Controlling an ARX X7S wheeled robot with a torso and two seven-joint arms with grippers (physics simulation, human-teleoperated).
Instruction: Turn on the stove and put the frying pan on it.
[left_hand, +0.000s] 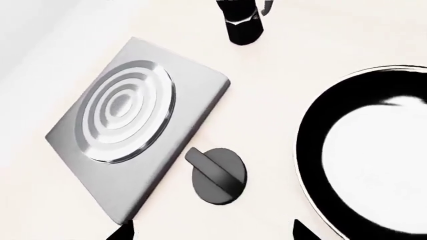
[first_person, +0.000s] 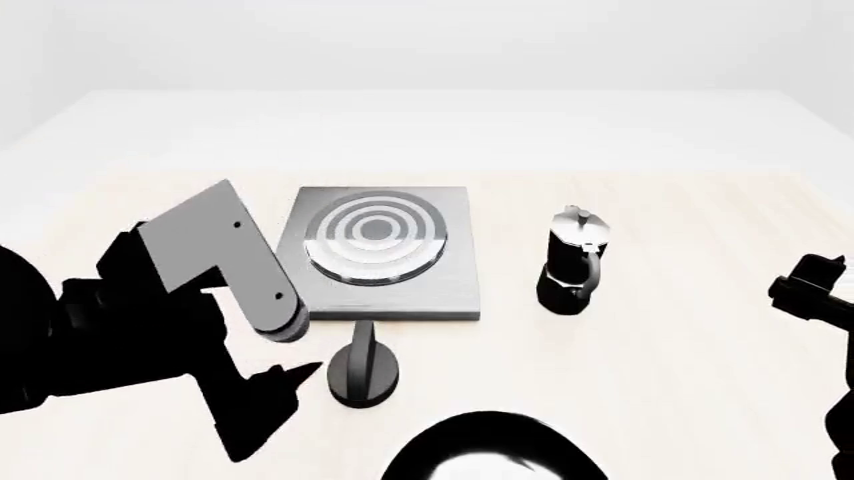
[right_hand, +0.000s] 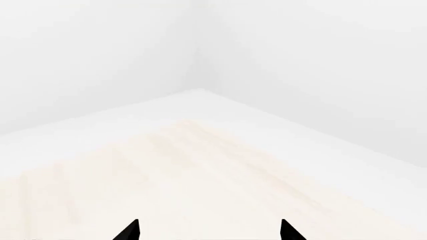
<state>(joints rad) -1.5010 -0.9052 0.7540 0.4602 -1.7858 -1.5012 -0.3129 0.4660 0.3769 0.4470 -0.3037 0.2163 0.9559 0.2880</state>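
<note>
Under my left wrist, the stove (left_hand: 133, 130) lies beside its knob (left_hand: 217, 175), the frying pan (left_hand: 367, 155) close by; my left gripper (left_hand: 212, 231) spread wide. From my head, the moka pot (first_person: 574, 262) stands right of the stove. At my right wrist, my right gripper (right_hand: 210, 231) gapes wide over the table (right_hand: 200, 175).

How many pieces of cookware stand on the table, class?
2: the frying pan at the near edge, partly cut off in the head view, and the moka pot right of the stove.
</note>
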